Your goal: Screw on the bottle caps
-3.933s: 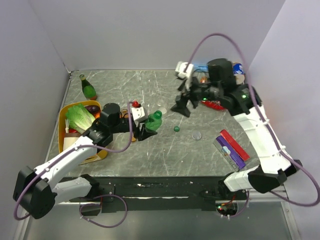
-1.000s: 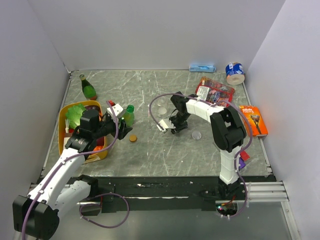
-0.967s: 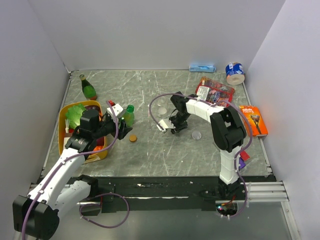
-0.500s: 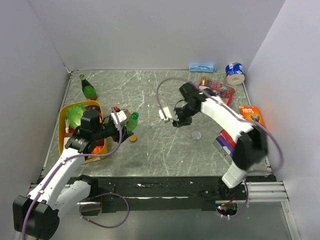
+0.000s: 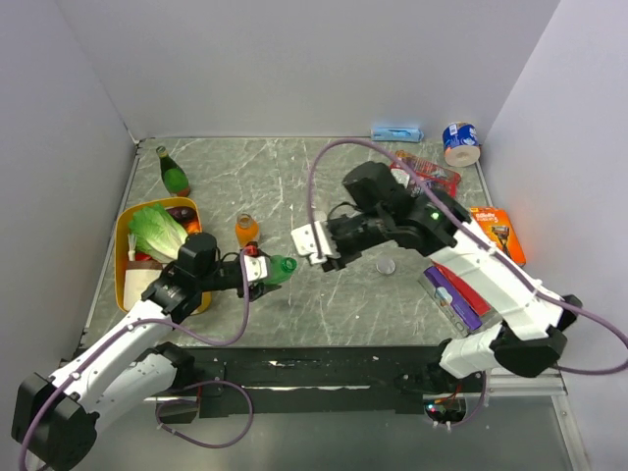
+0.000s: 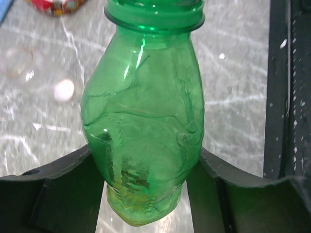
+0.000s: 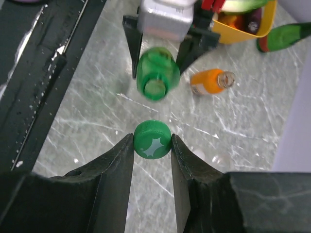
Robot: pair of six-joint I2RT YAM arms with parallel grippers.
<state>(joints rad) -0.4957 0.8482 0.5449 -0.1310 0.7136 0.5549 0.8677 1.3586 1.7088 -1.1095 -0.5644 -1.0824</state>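
Note:
My left gripper [image 5: 263,270] is shut on the bright green bottle [image 5: 279,266], tipped on its side above the table with its open mouth [image 7: 155,89] facing right. The bottle [image 6: 145,111] fills the left wrist view, pinched between both fingers. My right gripper [image 7: 152,141] is shut on the green cap [image 7: 152,139], a short way off from that mouth and roughly in line with it. From above, this gripper [image 5: 319,253] is just right of the bottle. An uncapped orange bottle [image 5: 246,229] stands behind. A clear cap [image 5: 386,265] lies on the table.
A yellow basket [image 5: 126,257] with lettuce sits at the left, a dark-green red-bottomed bottle [image 5: 174,172] behind it. At the right lie a red packet [image 5: 428,175], an orange box [image 5: 500,232] and purple and red packs [image 5: 453,290]. A can [image 5: 459,141] is at the back.
My left arm has carried the green bottle back toward me. My right arm has lifted off the table with the green cap and turned to face the bottle's mouth.

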